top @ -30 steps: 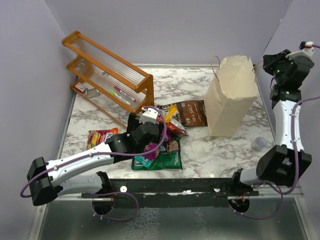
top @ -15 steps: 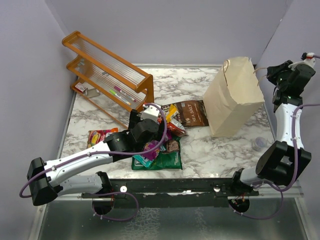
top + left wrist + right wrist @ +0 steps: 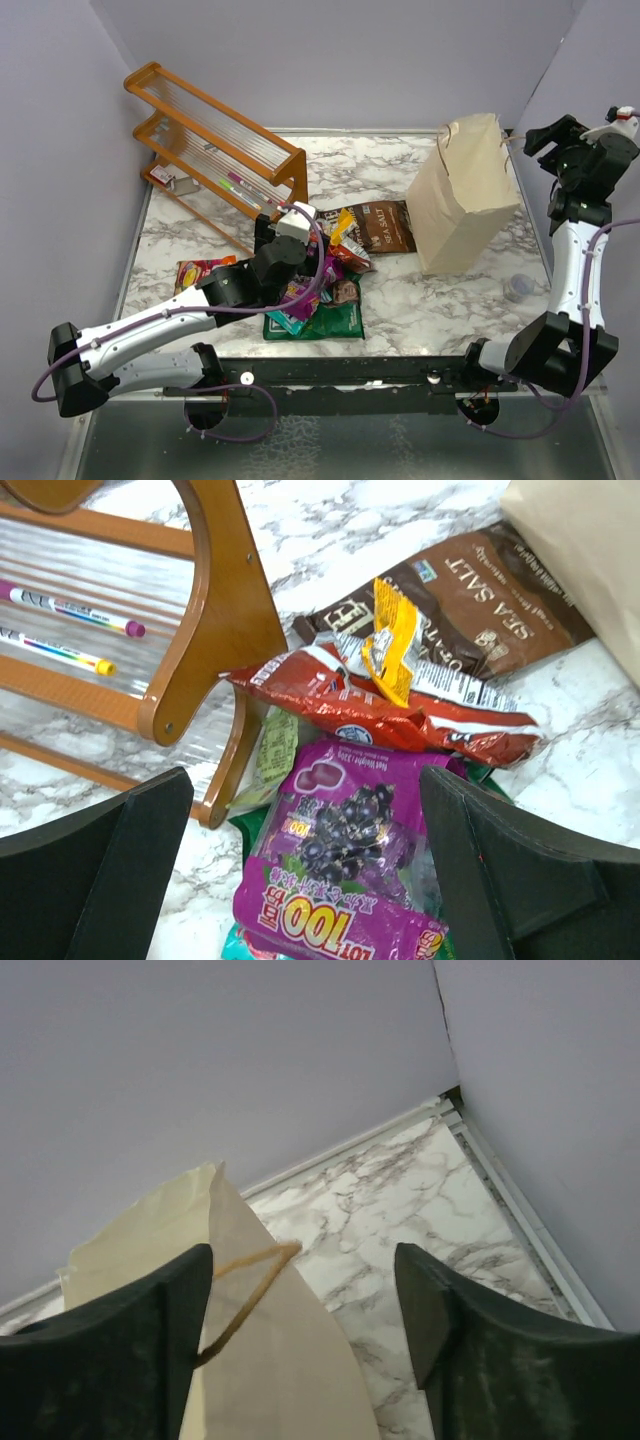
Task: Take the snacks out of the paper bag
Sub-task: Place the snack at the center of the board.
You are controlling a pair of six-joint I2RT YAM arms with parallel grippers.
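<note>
The paper bag is seen leaning at the far right of the table. Its top lies just beside the right pincer, which is held above it with jaws spread wide and nothing clamped. One brown string handle is looped between the fingers, close to one of them; whether it touches cannot be told.

The snacks are heaped on the table left of the bag. A dark brown packet touches the bag's foot, a red packet is laid across it, and a purple packet rests on a green packet. The left pincer hangs directly over the purple packet, jaws wide apart and empty. An orange-red candy bag lies apart, left of that arm. Behind stands an orange wooden rack with pens on it.
</note>
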